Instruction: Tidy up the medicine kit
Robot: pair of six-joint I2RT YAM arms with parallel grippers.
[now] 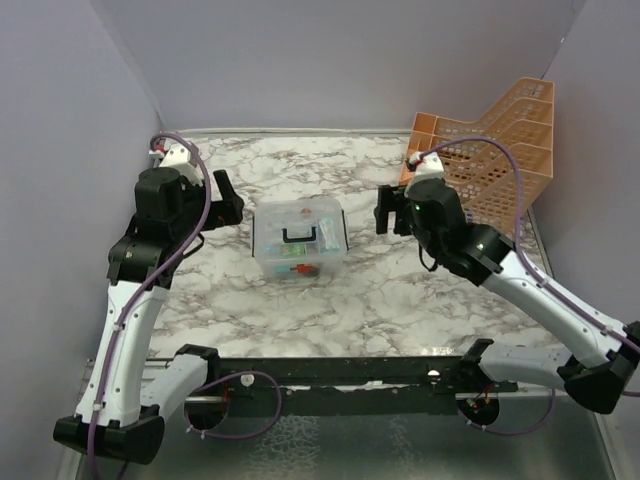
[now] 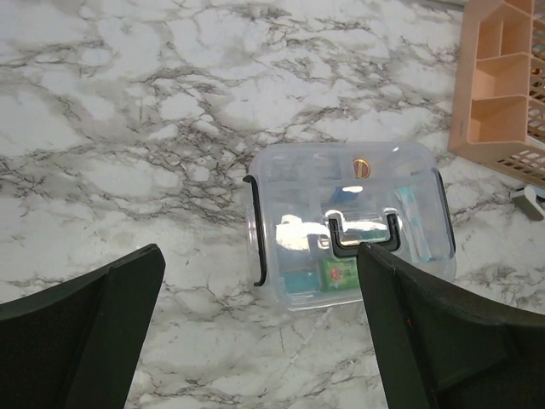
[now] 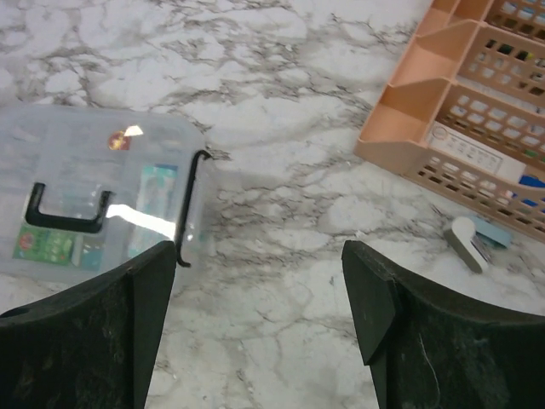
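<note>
Nearest, the left pincer (image 2: 258, 281) and right pincer (image 3: 258, 256) hang over the marble worktop (image 1: 400, 300), each spread wide and holding nothing. Between them, touching neither, the medicine kit (image 1: 299, 238) sits mid-worktop with its clear lid on and its black handle (image 1: 297, 236) lying flat. Marble shows all round it, widest toward the near edge. Farther right, a small white-and-blue object (image 3: 473, 241) lies just beside the orange mesh rack (image 1: 495, 150), which occupies the far right corner by the walls.
</note>
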